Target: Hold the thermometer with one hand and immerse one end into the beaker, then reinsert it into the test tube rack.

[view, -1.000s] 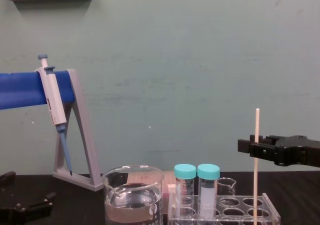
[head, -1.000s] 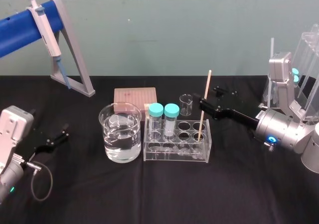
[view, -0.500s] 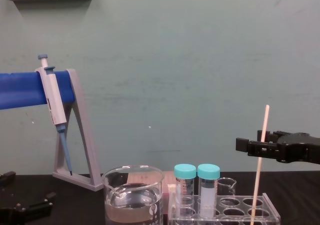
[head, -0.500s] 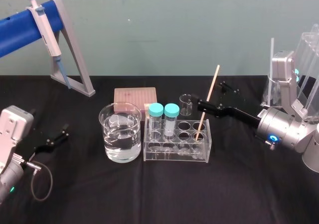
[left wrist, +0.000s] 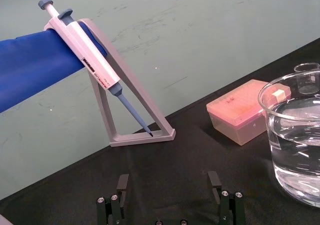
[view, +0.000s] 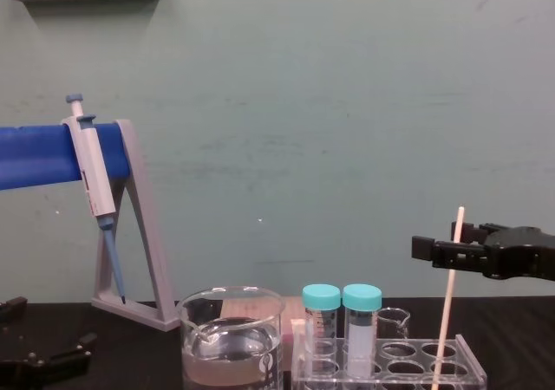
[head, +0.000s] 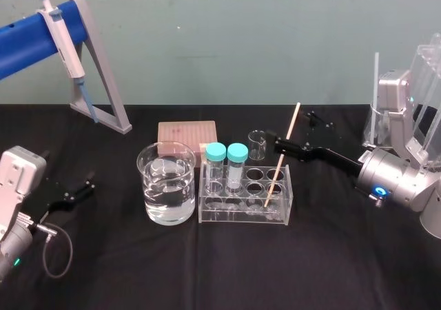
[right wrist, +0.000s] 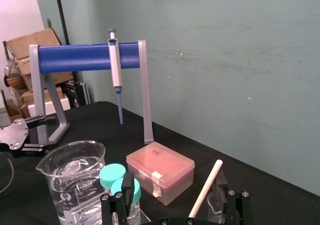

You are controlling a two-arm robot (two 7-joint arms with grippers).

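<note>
Leaning at a slant in a hole at the right end of the test tube rack [head: 242, 215], the thermometer [head: 281, 156] passes with its upper part between the spread fingers of the right gripper [head: 293, 130], which grips nothing. In the right wrist view the rod sits close to one finger and well apart from the other; whether it touches cannot be told. The beaker [head: 153, 186], partly filled with clear liquid, stands just beside the rack's left end. Two teal-capped tubes [head: 227, 154] stand in the rack on that side.

The tilt is probably the main hazard. If the fingers close off-centre, the nearer one would likely push the thin rod sideways first. That could lever it against the rim of the hole and shift or tip the light rack, or snap the rod. A weak pinch could let it slide or swing during a lift. A carry toward the beaker must clear the capped tubes, or it may knock them. If the gripper instead backs away, a finger could catch the rod and drag it out.

The left gripper [head: 77, 191] lies idle, fingers apart, low at the table's left.
</note>
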